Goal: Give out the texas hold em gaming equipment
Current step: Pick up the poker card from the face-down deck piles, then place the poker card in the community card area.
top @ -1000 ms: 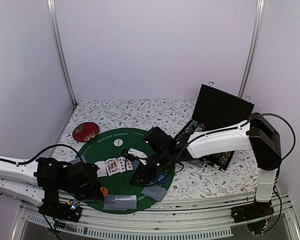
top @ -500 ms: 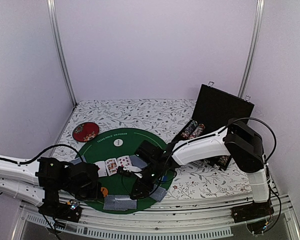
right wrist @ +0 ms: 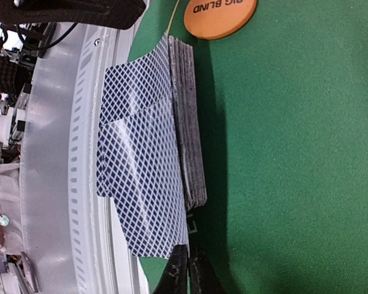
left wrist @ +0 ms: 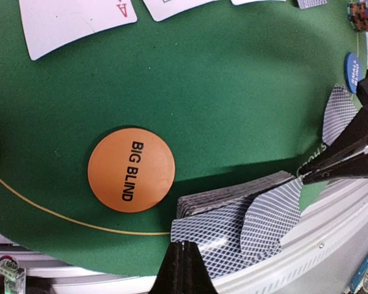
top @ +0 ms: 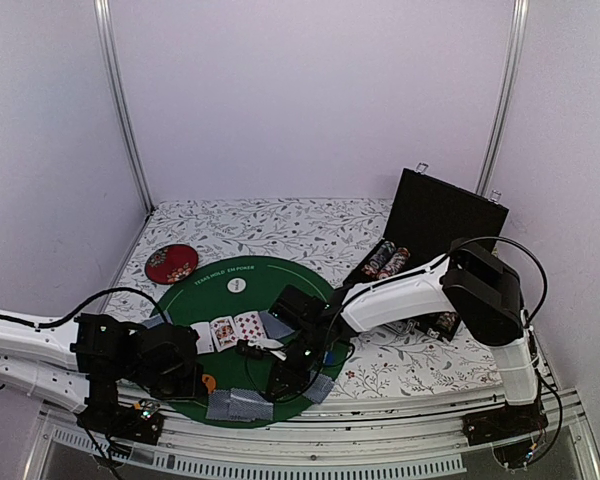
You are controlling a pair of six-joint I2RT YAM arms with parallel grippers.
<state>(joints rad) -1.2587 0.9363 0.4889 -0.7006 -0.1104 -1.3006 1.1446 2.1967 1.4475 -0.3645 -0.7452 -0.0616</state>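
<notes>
Where the card deck [right wrist: 189, 110] lies beside the orange BIG BLIND button [left wrist: 131, 169], the right gripper [right wrist: 187, 269] is pinched on its top card [right wrist: 141, 177]. Nearby the left gripper [left wrist: 183, 272] hangs clenched, empty

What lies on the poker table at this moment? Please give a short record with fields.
Mat: green, round
Deck: face down, at the mat's near edge
Top card: askew, overhanging the deck
Right jaws: shut on the top card's corner
Left jaws: shut, empty, near the deck
Big blind button: orange, beside the deck, not touching
Face-up cards: a row mid-mat
Case: black, open, far right
</notes>
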